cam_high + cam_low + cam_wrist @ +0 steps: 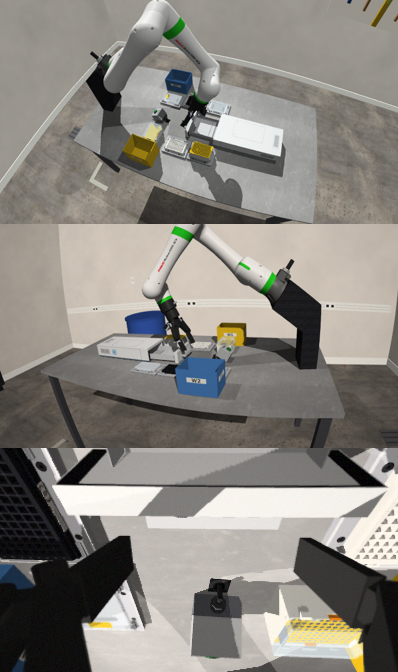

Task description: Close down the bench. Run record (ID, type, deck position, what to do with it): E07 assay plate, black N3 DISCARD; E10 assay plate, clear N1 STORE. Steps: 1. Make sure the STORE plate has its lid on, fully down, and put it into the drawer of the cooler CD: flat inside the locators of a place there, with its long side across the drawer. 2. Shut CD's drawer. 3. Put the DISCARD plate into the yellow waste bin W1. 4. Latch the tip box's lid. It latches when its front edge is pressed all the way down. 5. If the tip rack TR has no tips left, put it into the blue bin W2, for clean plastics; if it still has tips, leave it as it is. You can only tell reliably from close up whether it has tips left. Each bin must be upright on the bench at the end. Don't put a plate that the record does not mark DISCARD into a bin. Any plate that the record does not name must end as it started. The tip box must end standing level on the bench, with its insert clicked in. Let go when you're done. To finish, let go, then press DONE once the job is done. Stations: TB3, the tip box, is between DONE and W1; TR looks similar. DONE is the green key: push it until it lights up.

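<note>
Right now the gripper (184, 342) is hanging with its fingers spread wide and nothing between them, poised just in front of the pulled-out drawer (204, 128) of the cooler CD (248, 135). Directly ahead of the fingertips in the wrist view, the drawer's white front panel (220, 500) is spanning the gap between them, and the part of the drawer floor behind it that is showing is lying bare. Just below the gripper on the bench, the small grey box with the green DONE key (155, 112) is sitting, and beside that the tip box (152, 131) with its yellow insert is standing next to the yellow bin W1 (139, 149). To one side of the gripper the black assay plate (169, 369) is lying in its deck nest, with the clear lidded plate (146, 366) just beyond it. The blue bin W2 (200, 376) is standing upright a little further off. On the opposite side of the drawer, a white rack (175, 145) and a yellow rack (200, 149) are sitting side by side.
</note>
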Robot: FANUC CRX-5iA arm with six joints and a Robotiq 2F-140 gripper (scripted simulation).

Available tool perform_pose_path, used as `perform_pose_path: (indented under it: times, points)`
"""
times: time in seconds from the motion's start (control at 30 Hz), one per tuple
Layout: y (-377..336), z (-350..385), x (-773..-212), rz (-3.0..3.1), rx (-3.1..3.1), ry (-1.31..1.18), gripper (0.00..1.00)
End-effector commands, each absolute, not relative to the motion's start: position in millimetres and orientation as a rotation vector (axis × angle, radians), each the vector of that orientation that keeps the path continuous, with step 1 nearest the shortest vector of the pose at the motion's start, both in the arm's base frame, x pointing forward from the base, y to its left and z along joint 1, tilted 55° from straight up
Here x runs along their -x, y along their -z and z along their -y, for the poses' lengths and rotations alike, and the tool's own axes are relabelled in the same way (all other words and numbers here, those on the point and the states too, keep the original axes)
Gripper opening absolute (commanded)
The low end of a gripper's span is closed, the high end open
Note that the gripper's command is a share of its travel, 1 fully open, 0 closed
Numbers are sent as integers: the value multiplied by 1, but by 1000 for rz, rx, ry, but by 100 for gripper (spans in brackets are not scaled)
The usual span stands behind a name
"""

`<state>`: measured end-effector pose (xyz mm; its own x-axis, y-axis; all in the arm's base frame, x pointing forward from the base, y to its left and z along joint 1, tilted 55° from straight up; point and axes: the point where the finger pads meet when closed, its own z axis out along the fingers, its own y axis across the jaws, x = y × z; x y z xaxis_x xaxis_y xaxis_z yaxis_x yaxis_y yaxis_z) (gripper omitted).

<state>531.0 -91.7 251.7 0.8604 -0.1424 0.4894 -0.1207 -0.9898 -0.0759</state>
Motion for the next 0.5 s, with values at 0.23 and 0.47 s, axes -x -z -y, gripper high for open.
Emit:
perform_pose_path:
  times: [0.23, 0.47]
  points:
    - [-259, 91, -522, -212, 2988, 793, 88]
    - [-264, 91, -515, -212, 2988, 793, 88]
